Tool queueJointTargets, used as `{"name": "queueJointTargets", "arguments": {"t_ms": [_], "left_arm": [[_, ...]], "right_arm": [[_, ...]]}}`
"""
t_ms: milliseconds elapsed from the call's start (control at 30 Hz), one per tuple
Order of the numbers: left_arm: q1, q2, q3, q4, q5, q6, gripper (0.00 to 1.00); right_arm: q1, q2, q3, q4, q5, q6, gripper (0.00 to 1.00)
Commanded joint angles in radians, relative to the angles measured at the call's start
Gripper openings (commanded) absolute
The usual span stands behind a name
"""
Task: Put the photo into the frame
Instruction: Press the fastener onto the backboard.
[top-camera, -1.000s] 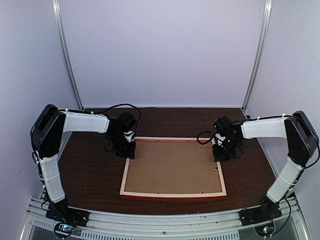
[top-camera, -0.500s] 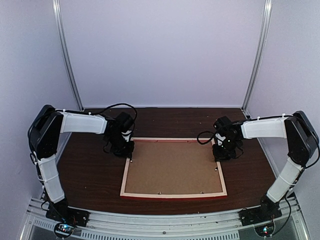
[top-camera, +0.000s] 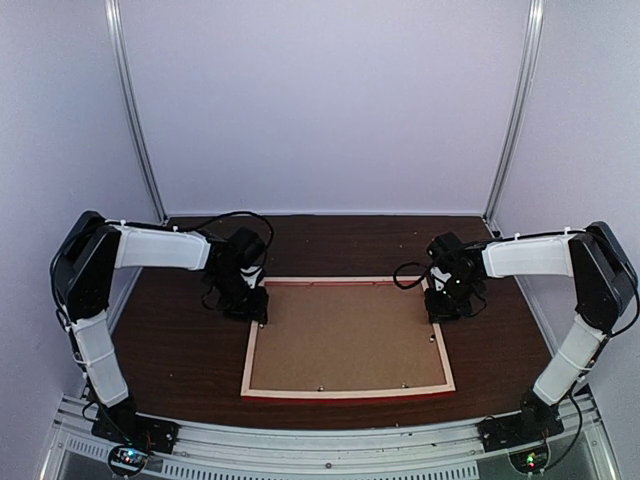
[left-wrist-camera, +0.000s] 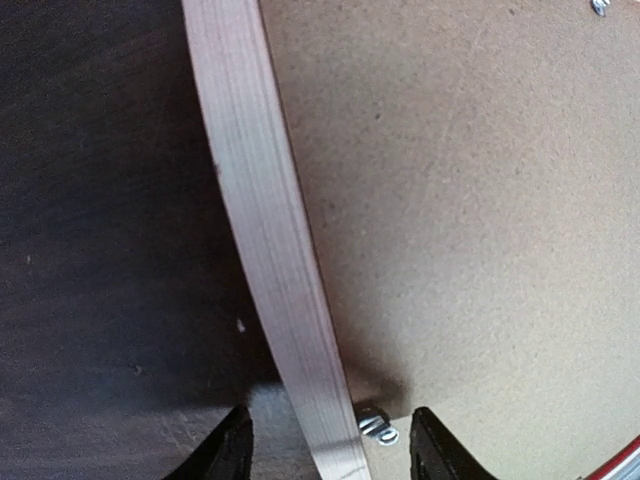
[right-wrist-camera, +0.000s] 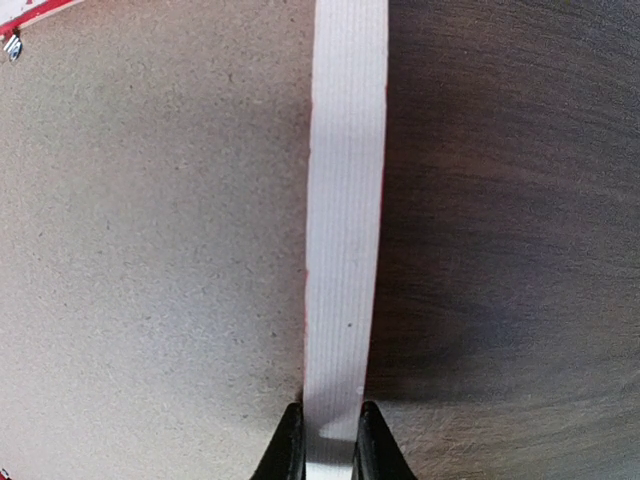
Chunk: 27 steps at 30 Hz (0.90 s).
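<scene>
The frame (top-camera: 345, 390) lies face down on the table, pale wood back up, red showing along its near edge. A brown backing board (top-camera: 345, 335) fills it. The photo is hidden. My left gripper (top-camera: 252, 308) is at the far left corner. In the left wrist view it (left-wrist-camera: 330, 455) stands open, its fingers astride the pale left rail (left-wrist-camera: 265, 230) without touching it, and a small metal tab (left-wrist-camera: 376, 428) sits between them. My right gripper (top-camera: 440, 312) is on the right rail (right-wrist-camera: 345, 200). In the right wrist view it (right-wrist-camera: 327, 440) is shut on that rail.
The dark wood table (top-camera: 180, 350) extends left and right of the frame. More metal tabs (top-camera: 320, 382) dot the frame's inner edge. White walls and metal posts (top-camera: 135, 110) close in the back. A rail (top-camera: 330, 440) carrying both arm bases runs along the near edge.
My left gripper's jaws narrowed and then spread wider around the left rail. Its wrist shifted slightly left. The right arm has not moved.
</scene>
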Motion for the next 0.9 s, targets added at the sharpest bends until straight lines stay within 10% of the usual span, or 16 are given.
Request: {"name": "queueJointTargets", "arguments": {"t_ms": [0, 867], "left_arm": [[-0.008, -0.061, -0.029, -0.015, 0.035, 0.019, 0.55], [-0.044, 0.01, -0.003, -0.094, -0.174, 0.022, 0.44]], "right_arm": [[0.004, 0.033, -0.019, 0.018, -0.031, -0.021, 0.14], [0.004, 0.045, -0.033, 0.035, -0.044, -0.021, 0.14]]}}
